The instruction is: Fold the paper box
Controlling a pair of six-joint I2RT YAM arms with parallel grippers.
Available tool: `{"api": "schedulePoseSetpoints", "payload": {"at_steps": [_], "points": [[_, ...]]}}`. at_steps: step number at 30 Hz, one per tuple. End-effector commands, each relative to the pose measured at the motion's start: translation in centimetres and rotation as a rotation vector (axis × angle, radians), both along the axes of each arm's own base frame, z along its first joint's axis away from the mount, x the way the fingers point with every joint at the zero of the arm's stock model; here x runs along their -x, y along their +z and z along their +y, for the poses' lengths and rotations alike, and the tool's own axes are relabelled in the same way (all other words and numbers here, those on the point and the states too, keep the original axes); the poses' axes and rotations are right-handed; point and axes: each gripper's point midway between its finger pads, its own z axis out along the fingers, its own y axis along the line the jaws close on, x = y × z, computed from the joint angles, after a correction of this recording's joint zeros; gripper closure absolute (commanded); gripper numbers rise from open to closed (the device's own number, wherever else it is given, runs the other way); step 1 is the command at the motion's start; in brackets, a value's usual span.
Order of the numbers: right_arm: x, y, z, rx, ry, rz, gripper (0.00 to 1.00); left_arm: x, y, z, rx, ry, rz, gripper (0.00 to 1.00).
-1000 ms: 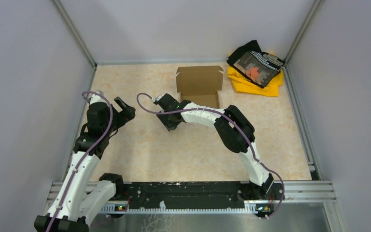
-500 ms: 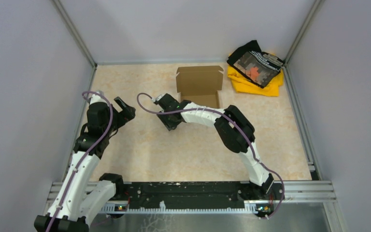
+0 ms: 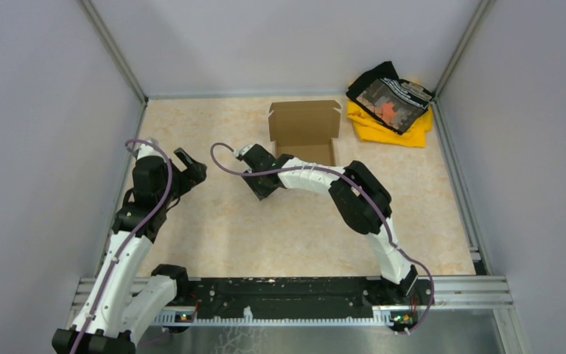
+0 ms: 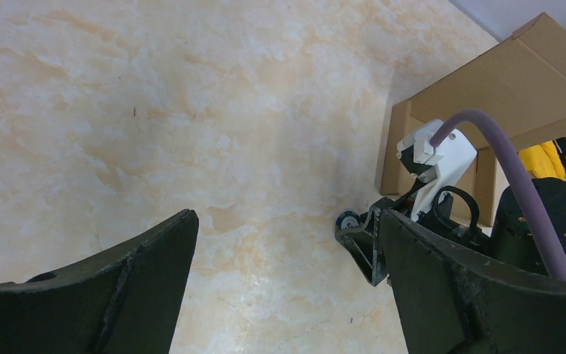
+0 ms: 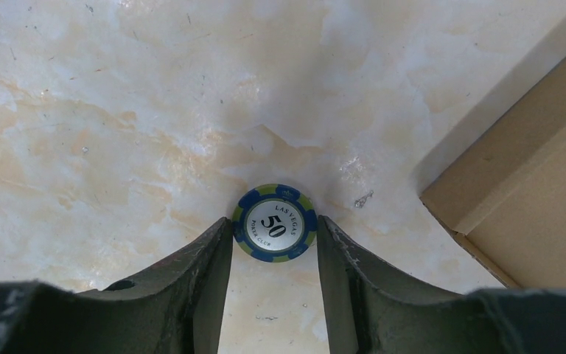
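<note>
Brown cardboard, the paper box (image 3: 304, 131) sits just left of the cloth pile (image 3: 390, 103). We see its long axis running left to right, the lid standing upright at the back and the open tray on the side toward the arms. Farther left of the pile and nearer, the right gripper (image 5: 274, 234) pinches a blue-and-green poker chip (image 5: 275, 220) lying flat, one finger on each side. Farthest left of the pile, the left gripper (image 4: 287, 221) gapes wide, holding nothing.

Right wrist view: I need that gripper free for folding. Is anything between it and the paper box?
No. A poker chip sits pinched in the right gripper, filling its jaws. The paper box lies beside it, with only table between.
</note>
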Motion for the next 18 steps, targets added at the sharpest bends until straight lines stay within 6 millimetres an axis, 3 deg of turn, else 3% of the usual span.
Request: {"api": "schedulePoseSetpoints", "payload": {"at_steps": [1, 6, 18], "points": [[1.2, -0.9, -1.6, 0.051, -0.01, 0.049, 0.57, -0.1, 0.6, 0.0, 0.011, -0.003, -0.031, 0.01], [1.2, -0.6, -1.4, 0.043, -0.007, 0.048, 0.65, 0.0, 0.5, 0.0, 0.012, -0.003, -0.028, 0.01], [0.6, 1.4, -1.3, 0.017, -0.016, 0.008, 0.65, 0.1, 0.5, 0.0, 0.011, -0.002, -0.03, 0.01]]}}
